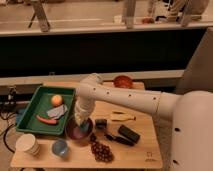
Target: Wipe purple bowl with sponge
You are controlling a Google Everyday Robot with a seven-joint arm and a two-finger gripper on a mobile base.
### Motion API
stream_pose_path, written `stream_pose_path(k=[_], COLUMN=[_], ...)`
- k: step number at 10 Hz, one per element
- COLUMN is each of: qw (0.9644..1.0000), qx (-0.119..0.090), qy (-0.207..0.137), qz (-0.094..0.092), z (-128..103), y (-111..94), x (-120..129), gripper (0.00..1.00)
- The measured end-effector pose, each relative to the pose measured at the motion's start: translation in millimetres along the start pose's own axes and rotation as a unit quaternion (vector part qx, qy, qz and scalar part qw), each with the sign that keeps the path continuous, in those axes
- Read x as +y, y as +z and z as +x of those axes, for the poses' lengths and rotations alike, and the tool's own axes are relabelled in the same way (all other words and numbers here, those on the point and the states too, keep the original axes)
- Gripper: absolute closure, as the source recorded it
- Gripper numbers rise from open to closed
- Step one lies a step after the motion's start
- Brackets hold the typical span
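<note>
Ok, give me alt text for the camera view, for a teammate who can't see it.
The white arm reaches down from the right, its gripper at the purple bowl on a wooden table, a bit of teal sponge at its tip. A green tray sits left of the bowl.

The wooden table point(150, 143) carries a green tray point(41, 132), purple bowl point(74, 134) under the gripper point(81, 120), blue cup point(60, 148) and perhaps grapes point(101, 150).

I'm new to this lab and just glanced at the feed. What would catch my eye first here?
The big white arm reaching in from the right, its gripper down in the purple bowl at the front middle of the table. Next, the green tray on the left, holding an orange fruit, and the dark grapes front-right of the bowl.
</note>
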Motion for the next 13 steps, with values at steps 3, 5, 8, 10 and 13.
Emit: stream_pose_path(k=[3, 5, 8, 10, 13], qw=[0.9997, 0.9992, 0.9990, 0.9989, 0.9991], qx=[0.002, 0.002, -0.004, -0.009, -0.012], qy=[0.003, 0.003, 0.005, 0.000, -0.023], qz=[-0.024, -0.040, -0.043, -0.046, -0.034], z=[-9.8, -11.7, -10.2, -2.2, 15.9], y=[4.8, 11.9, 24.9, 30.8, 35.5], x=[6.7, 12.9, 24.2, 28.0, 16.4], gripper=[1.00, 1.00, 1.00, 1.00, 1.00])
